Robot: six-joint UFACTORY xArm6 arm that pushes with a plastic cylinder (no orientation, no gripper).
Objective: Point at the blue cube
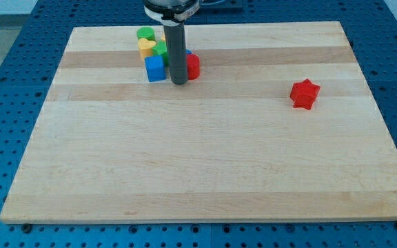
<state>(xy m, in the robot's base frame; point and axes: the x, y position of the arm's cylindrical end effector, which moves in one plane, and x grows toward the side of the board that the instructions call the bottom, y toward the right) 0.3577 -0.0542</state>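
Observation:
The blue cube (155,69) sits on the wooden board (205,158) near the view's top left, at the lower left of a tight cluster of blocks. My tip (179,83) stands just right of the blue cube, a small gap away, and left of a red block (193,66) that the rod partly hides. Behind the cube are a yellow heart-shaped block (146,47), a green round block (145,33) and another green block (161,49), partly hidden by the rod.
A red star-shaped block (304,94) lies alone at the view's right. A small piece of another blue block (187,52) shows behind the rod. The board rests on a blue perforated table (5,69).

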